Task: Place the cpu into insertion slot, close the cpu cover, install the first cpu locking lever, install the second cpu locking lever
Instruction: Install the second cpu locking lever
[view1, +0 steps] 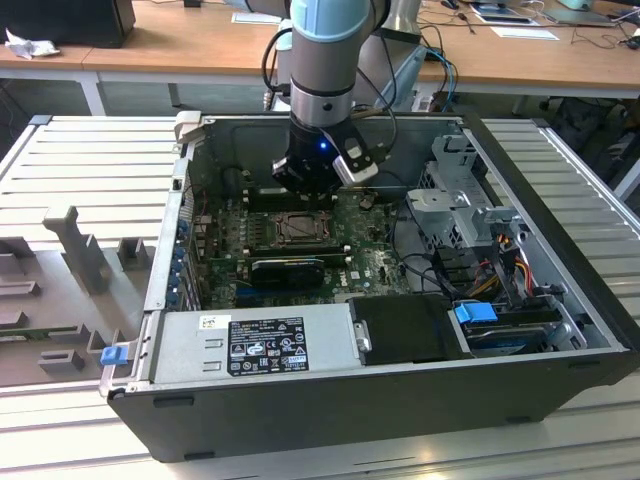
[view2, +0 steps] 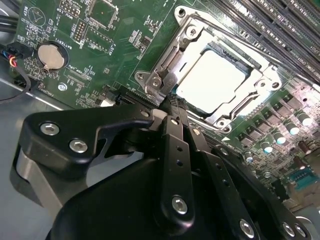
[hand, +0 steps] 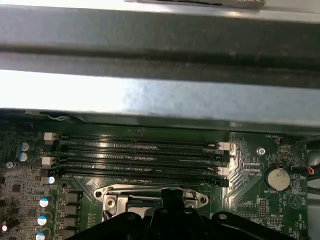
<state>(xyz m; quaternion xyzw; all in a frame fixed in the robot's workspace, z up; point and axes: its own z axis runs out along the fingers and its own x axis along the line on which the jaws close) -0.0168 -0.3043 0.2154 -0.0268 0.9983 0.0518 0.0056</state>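
Pale silver metal is shining up at me from the cpu (view2: 216, 80), which is sitting flat in the insertion slot (view2: 248, 62) on the green motherboard (view2: 115, 55). The cpu cover (view2: 187, 42) is lying down around it, its dark-silver frame ringing the chip so the bright top is showing through the square window. In the second wrist view my gripper (view2: 172, 107) is hanging just beside the corner of the socket nearest the camera, my fingers (view2: 176, 150) pressed together into one narrow black tip with nothing between them. That tip is pointing at the socket's edge by a thin metal lever (view2: 240, 107) running along the frame; whether I am touching it I cannot tell.

In the first wrist view my gripper (hand: 172, 200) is sitting over the socket frame (hand: 112, 196), with the long black memory slots (hand: 140, 155) lying beyond it and a round coin battery (hand: 276, 178) off to one side.

In the exterior view my arm (view1: 322, 90) is reaching down into the open computer case (view1: 560, 330), my gripper (view1: 312, 185) hovering right above the socket (view1: 298, 229) near the middle of the board. A grey power supply box (view1: 260, 345) is lying along the near wall of the case, and a blue clip (view1: 475, 312) is showing toward the exterior view's right.
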